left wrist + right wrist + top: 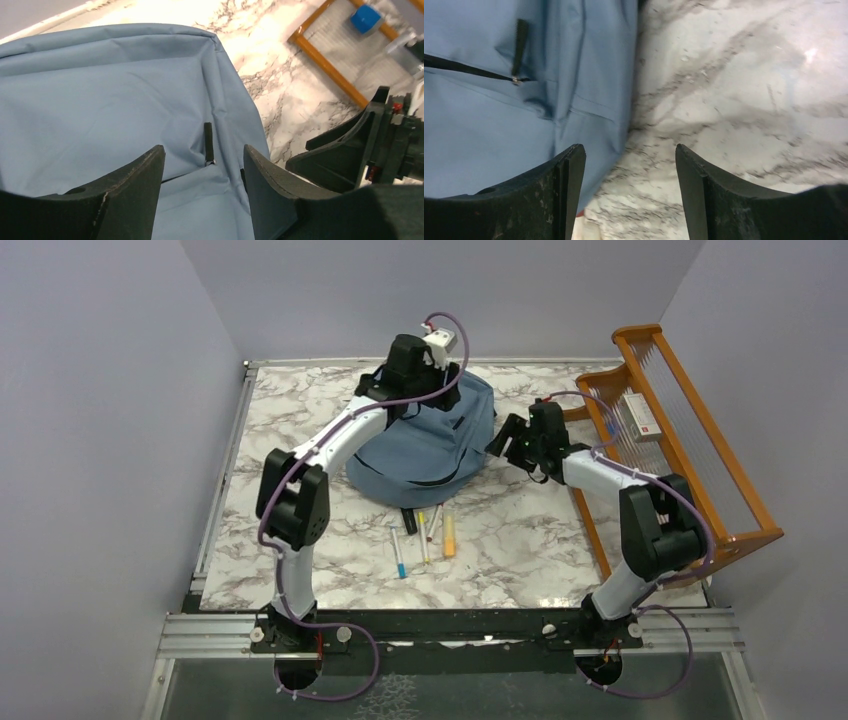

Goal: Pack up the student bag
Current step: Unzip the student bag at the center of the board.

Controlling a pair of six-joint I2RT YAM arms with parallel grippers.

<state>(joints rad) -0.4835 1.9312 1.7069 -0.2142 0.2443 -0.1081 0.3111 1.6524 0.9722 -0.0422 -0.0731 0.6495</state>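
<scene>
1. The student bag point(425, 445) lies on the marble-patterned tabletop point(300, 420), toward the far middle. It is a rounded mass of dusty-blue fabric crossed by black zipper lines.
2. The left hand point(204, 152) hangs over the far part of the bag. Its fingers stand well apart with nothing between them, and in the gap a black zipper pull point(208, 142) lies on the fabric.
3. The right hand point(630, 150) hovers at the bag's right edge, spread wide and holding nothing. One finger is above the blue cloth and the other above bare marble.
4. Just in front of the bag's near edge, a few pens and markers point(425, 532) lie loose on the tabletop, among them a blue pen point(398, 552) and a yellow marker point(449, 536).
5. An orange wooden rack point(700, 455) stands along the right side of the tabletop, apart from the bag, with a white box point(640, 417) resting in it.
</scene>
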